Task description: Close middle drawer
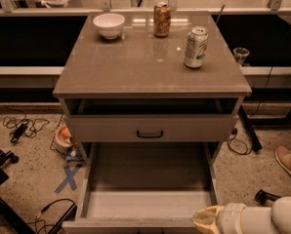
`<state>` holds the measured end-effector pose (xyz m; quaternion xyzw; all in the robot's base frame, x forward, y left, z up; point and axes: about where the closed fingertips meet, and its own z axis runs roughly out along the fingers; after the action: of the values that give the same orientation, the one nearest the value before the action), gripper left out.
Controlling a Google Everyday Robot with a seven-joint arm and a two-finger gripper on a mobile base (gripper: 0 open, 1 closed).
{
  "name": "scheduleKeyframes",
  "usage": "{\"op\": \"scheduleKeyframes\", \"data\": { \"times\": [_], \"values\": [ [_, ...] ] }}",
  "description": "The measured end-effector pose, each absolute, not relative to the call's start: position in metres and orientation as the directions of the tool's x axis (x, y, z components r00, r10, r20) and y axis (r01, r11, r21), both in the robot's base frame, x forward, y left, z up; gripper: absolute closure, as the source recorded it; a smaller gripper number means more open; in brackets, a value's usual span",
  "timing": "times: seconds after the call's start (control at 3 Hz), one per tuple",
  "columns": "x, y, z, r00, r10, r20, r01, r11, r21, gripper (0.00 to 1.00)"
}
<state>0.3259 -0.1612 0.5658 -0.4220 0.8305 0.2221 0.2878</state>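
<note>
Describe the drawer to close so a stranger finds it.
On the cabinet under the white bowl, the middle drawer is pulled far out, the gripper at its front right corner. Unlike the shut top drawer above, its pale floor shows.

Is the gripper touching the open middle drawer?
Cannot tell. In the camera view the gripper overlaps the middle drawer at its front right corner; neither contact nor gap shows.

You have the middle drawer [145,201] pulled far out in front of the cabinet, showing its pale inside. Your gripper [207,220] sits at the drawer's front right corner. On the tabletop [135,67], a white bowl [109,25] stands at the back left corner. A brown can [162,19] stands at the back edge and a green-and-white can [196,47] nearer the right edge.
</note>
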Motion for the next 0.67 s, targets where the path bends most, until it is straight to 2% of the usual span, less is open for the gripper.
{"op": "scheduleKeyframes", "data": {
  "times": [0.67],
  "values": [
    [0.321, -0.18, 0.531, -0.475, -0.548, -0.688, -0.832, 0.534, 0.149, 1.0]
  ]
}}
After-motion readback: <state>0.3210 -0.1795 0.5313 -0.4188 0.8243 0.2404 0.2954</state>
